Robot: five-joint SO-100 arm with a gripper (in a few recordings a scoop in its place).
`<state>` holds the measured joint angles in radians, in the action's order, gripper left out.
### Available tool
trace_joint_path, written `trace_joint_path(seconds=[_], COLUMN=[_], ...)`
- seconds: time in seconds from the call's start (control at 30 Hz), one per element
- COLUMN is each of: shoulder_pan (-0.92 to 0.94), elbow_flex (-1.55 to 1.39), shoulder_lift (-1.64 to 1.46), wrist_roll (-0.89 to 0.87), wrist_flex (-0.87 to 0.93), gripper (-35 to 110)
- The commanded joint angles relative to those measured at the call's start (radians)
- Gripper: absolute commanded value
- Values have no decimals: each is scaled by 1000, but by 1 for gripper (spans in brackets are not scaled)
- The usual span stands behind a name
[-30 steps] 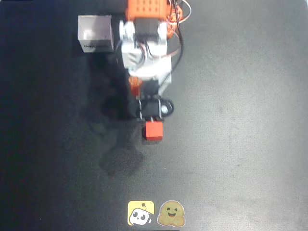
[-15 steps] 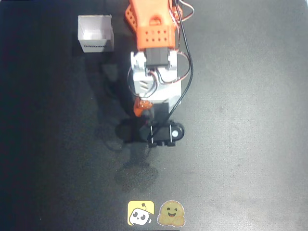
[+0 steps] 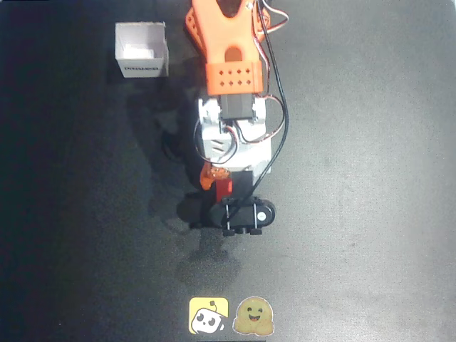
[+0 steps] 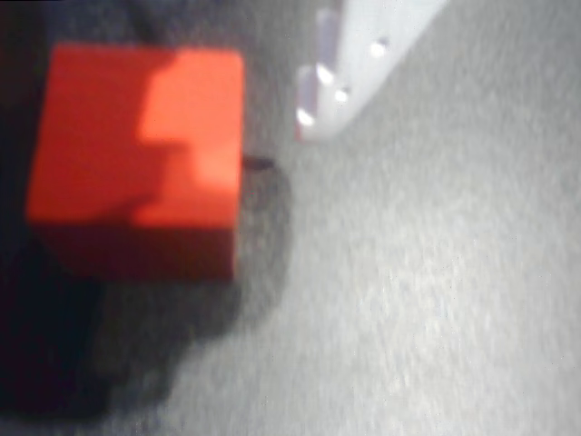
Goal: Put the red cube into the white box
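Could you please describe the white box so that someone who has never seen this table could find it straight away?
In the overhead view, start at the orange arm entering from the top of the dark table and look just left of it. There stands the white box, small, square and open-topped. It alone has dark print along one outer wall.

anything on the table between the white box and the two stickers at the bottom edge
In the overhead view, only bare black table lies between the white box and the stickers; the arm stands just right of that line.
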<state>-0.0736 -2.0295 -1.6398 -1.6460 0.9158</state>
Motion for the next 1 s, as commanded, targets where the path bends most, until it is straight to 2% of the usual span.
trace_joint_path(seconds=[0.0, 0.23, 0.37, 0.47, 0.77, 0.97], shoulder_pan=[-11, -9, -3, -2, 15, 52], elbow_flex=[46, 43, 40, 31, 29, 43], shoulder_lift=[8, 55, 78, 89, 86, -37], wrist_roll=[-8, -14, -15, -21, -52, -164], wrist_flex=[-20, -72, -91, -112, -109, 37], gripper=[26, 21, 12, 0, 0, 0])
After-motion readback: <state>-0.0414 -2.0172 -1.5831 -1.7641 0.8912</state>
